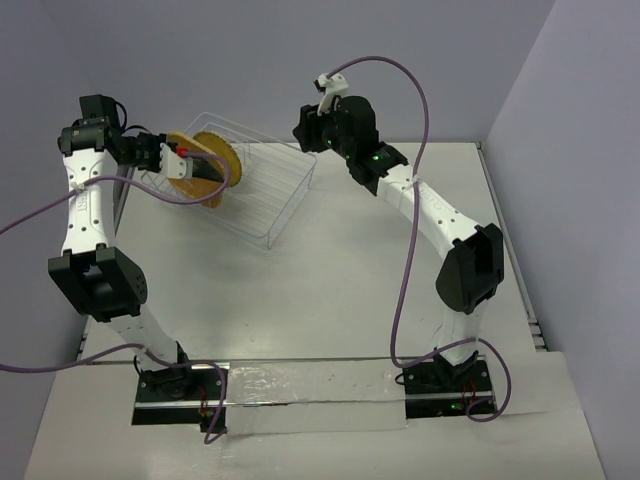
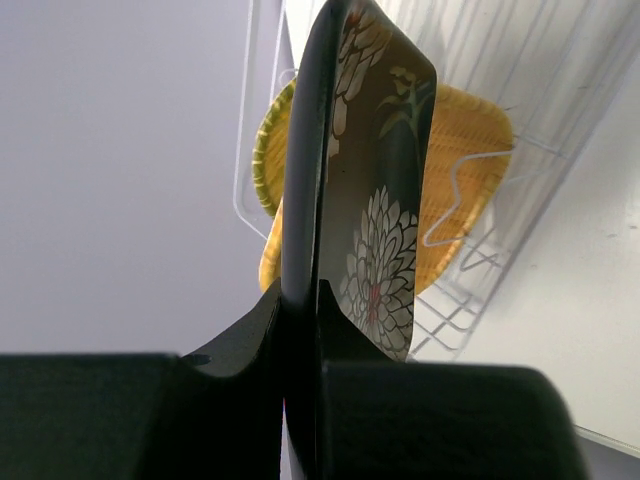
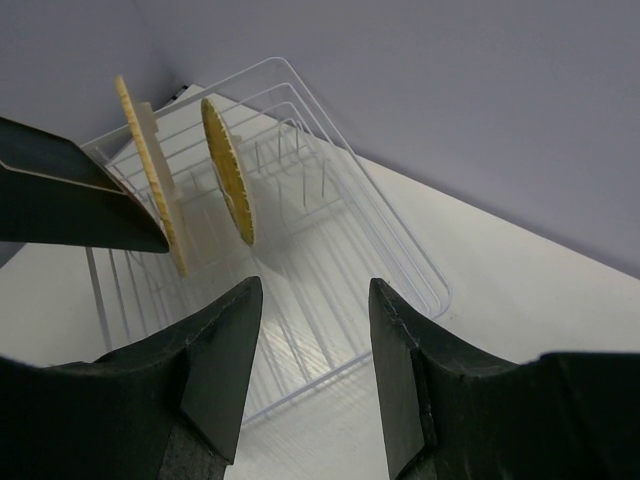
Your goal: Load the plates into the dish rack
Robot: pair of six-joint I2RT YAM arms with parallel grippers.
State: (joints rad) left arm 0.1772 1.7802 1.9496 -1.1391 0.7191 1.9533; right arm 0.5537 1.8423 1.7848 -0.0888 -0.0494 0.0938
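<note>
My left gripper (image 1: 185, 158) is shut on the black square plate with white flowers (image 2: 370, 200), held on edge over the left end of the clear wire dish rack (image 1: 262, 195); its jaws pinch the rim (image 2: 300, 290). Just behind it the orange woven-look plate (image 2: 465, 150) and the small yellow one (image 2: 265, 150) stand upright in the rack's slots. The right wrist view shows them edge-on, orange (image 3: 150, 170) then yellow (image 3: 228, 170), with the black plate (image 3: 70, 200) at the left. My right gripper (image 1: 310, 130) is open and empty above the rack's far right corner (image 3: 310, 290).
The rack (image 3: 350, 200) lies on the white table (image 1: 360, 290) near the back wall. The rack's right half holds only bare wire slots. A clear taped strip (image 1: 310, 385) runs along the near edge between the arm bases.
</note>
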